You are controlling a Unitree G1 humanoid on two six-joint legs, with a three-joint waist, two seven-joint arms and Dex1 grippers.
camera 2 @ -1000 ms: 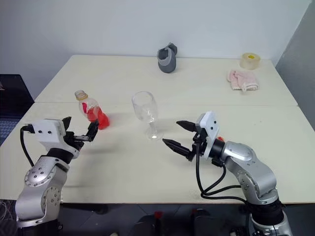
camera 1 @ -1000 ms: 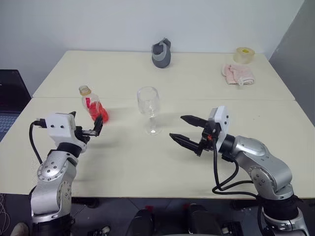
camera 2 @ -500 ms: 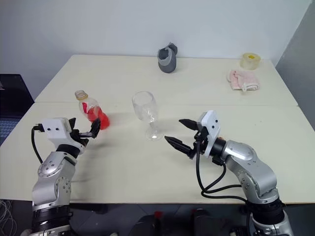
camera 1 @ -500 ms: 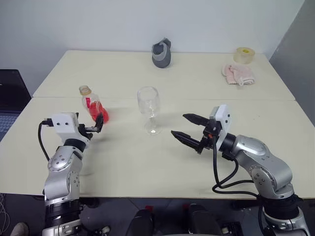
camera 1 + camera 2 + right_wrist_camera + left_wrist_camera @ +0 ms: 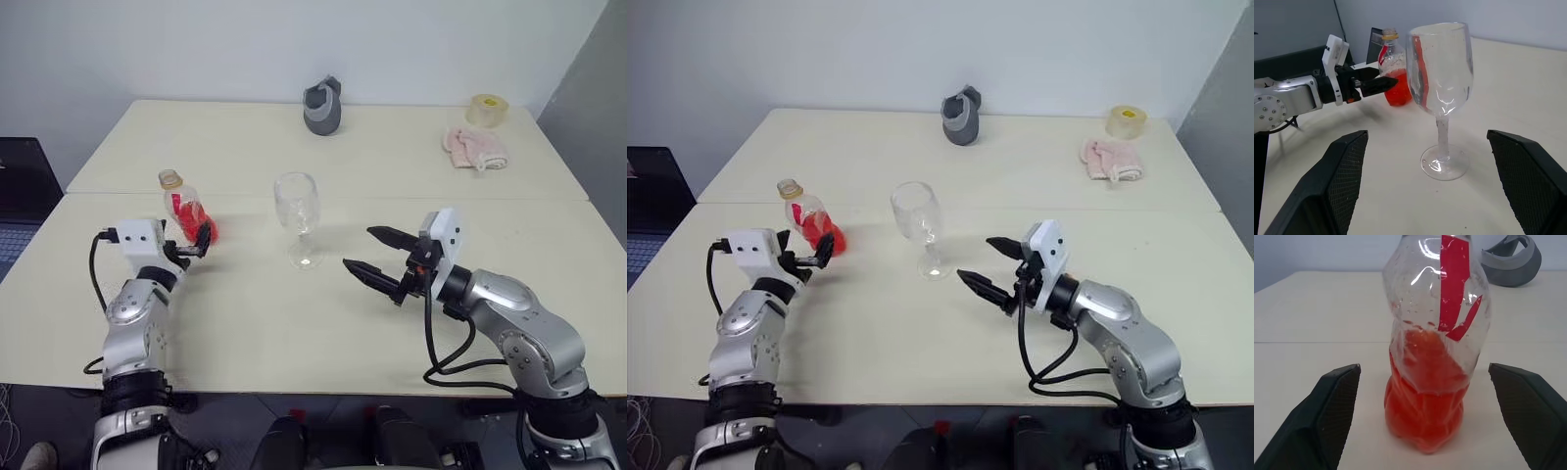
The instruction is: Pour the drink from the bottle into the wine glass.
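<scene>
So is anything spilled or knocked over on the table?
Nothing is spilled or tipped. The bottle stands upright with its red drink inside, though its plastic sides look dented and crumpled. The wine glass stands upright and empty. A pink cloth lies bunched near the far edge.

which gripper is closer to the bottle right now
Left. The left gripper is open right at the bottle, its fingers flanking the base. The right gripper sits open to the right of the wine glass.
</scene>
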